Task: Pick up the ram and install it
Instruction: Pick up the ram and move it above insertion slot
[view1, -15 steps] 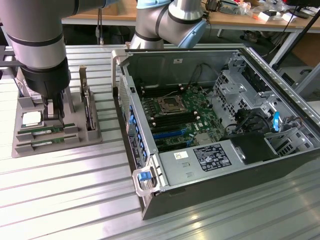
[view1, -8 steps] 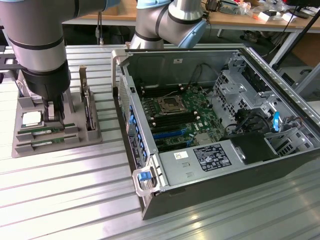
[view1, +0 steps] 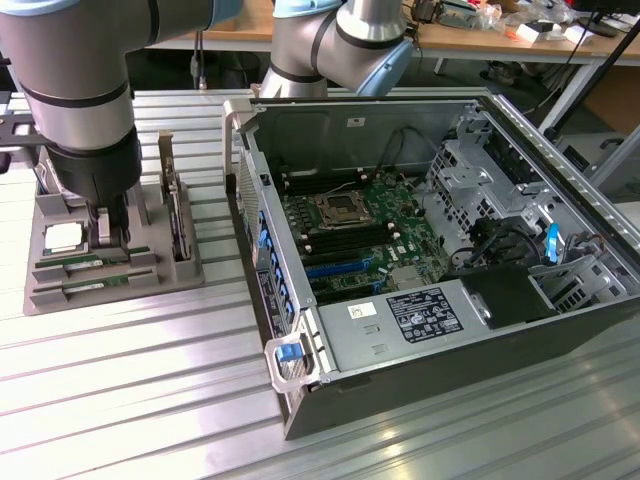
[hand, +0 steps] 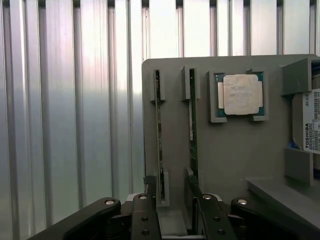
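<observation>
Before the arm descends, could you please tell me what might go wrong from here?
1. The open gripper hangs over two ram sticks standing on edge in neighbouring slots of the grey tray. The first stick sits between the fingers, but one finger looks lined up with the second stick and might land on it.
2. The CPU lies in a pocket right beside them, so a skewed descent might knock it.

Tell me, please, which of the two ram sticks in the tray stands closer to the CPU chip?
The ram stick with the white label, right beside the CPU chip; the other stick stands nearer the edge of the tray.
</observation>
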